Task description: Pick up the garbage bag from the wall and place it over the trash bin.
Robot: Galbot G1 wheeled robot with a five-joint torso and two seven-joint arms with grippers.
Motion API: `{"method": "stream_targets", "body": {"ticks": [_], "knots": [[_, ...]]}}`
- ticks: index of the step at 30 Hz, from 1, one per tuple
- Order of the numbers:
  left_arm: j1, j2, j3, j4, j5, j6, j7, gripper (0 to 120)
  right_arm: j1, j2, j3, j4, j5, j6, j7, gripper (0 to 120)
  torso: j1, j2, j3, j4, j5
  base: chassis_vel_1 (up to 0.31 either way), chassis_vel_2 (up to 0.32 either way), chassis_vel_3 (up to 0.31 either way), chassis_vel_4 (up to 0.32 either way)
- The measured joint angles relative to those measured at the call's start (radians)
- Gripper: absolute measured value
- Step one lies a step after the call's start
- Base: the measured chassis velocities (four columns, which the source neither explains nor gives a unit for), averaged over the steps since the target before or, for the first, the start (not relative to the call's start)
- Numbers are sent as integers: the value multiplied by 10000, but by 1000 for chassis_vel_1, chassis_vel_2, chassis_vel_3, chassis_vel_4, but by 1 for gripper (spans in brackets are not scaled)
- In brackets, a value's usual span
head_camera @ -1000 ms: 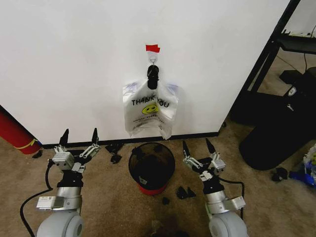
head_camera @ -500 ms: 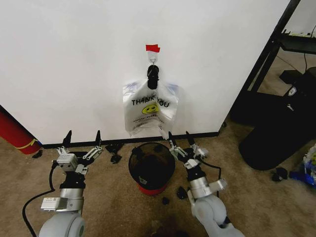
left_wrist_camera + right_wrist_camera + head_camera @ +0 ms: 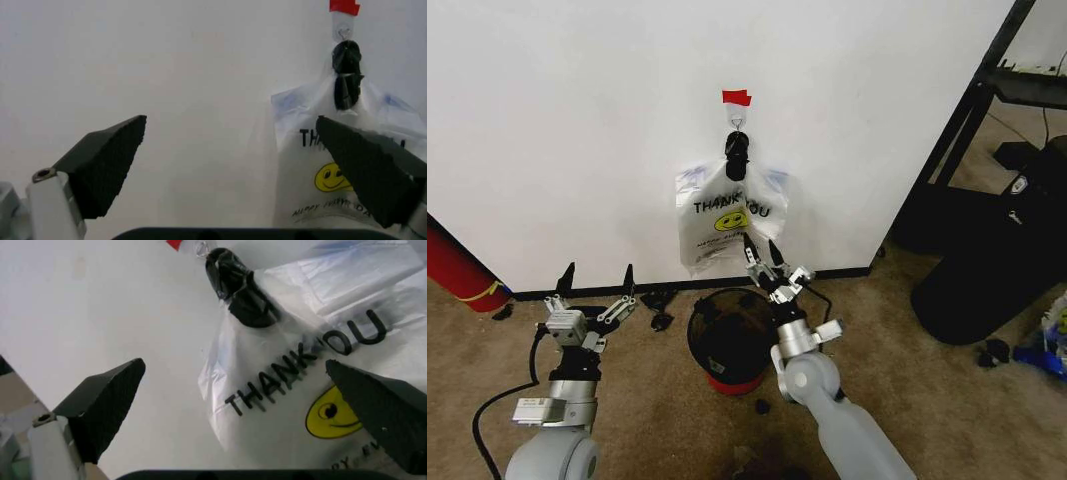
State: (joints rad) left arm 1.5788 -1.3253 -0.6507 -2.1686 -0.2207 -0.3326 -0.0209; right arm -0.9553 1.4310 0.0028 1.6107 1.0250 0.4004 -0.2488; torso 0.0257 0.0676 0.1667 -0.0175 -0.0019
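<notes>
Right gripper: fingers black, pointed, spread wide, holding nothing, raised in front of the lower edge of the garbage bag, just beside it; contact cannot be told. In right wrist view both wedge-shaped fingertips far apart, with the bag between them and farther away.

Left gripper: fingers also wide apart and empty, low on the left, pointing to the wall, well apart from the bag.

Garbage bag: thin crinkly translucent-white plastic, printed "THANK YOU" in black above a yellow smiling face, faint bluish patches near the upper corners. Handles bunched into a black knot and hanging on a small metal hook, directly under a short strip of red tape. Hanging flat against the plain white wall, above the black baseboard.

Trash bin: round, black wire mesh, red base, standing on the brown carpet directly below the bag, between the two arms.

Farther right, a large black glossy bin beside a black shelf frame. Far left, a red cylinder leaning at the wall.
</notes>
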Motion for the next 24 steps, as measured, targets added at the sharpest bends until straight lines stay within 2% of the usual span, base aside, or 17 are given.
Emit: {"method": "stream_targets", "body": {"ticks": [8,15,24], "knots": [[61,23,-44,20,100,-45,-21,100,1098,475,-141,-944,589,283,27,100,0,0,0,1,0,0,0,0,0],[111,-48,-17,43,267,-158,-29,100,1721,444,-394,-1383,1282,238,20,100,0,0,0,0,-1,0,0,0,0],[191,-144,10,52,398,-279,-31,100,2438,482,-715,-1987,1464,283,97,100,0,0,-1,0,0,0,0,0,0]]}}
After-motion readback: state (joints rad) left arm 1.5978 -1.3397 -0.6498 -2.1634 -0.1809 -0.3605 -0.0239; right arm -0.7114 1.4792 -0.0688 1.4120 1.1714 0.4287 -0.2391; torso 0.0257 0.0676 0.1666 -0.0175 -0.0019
